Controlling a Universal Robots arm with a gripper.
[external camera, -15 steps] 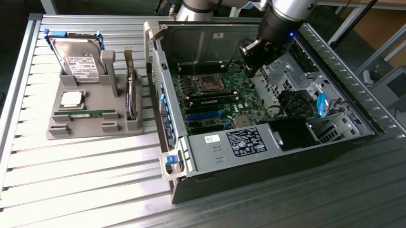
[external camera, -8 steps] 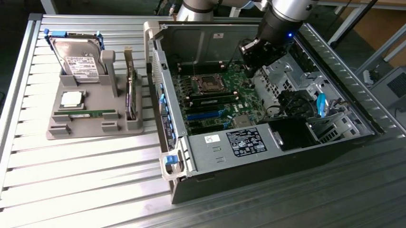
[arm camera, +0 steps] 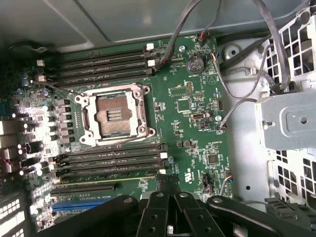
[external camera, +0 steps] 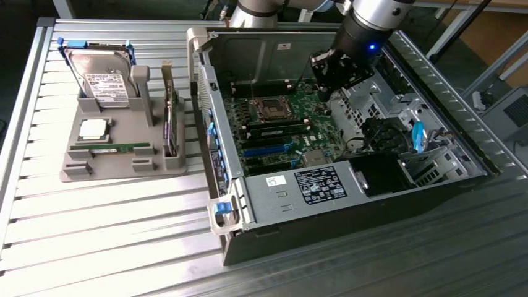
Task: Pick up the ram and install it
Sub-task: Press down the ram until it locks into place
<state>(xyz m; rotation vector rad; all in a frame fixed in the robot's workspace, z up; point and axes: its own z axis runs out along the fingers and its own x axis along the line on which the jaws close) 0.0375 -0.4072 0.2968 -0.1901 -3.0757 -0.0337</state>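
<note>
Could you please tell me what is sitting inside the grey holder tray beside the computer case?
The grey holder tray holds a hard drive propped up, a square silver chip, the ram lying flat, and an expansion card on edge. Its slots' bottoms are covered.

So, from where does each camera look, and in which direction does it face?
Exterior view: sits off the arm, high up, looking down at the open computer case and the grey parts tray; the arm and its claw show over the case.
Wrist view: sits on the wrist, looking down at the motherboard; the shut claw shows at the picture's edge.
Shared: both show the motherboard with its empty CPU socket and the claw.
</note>
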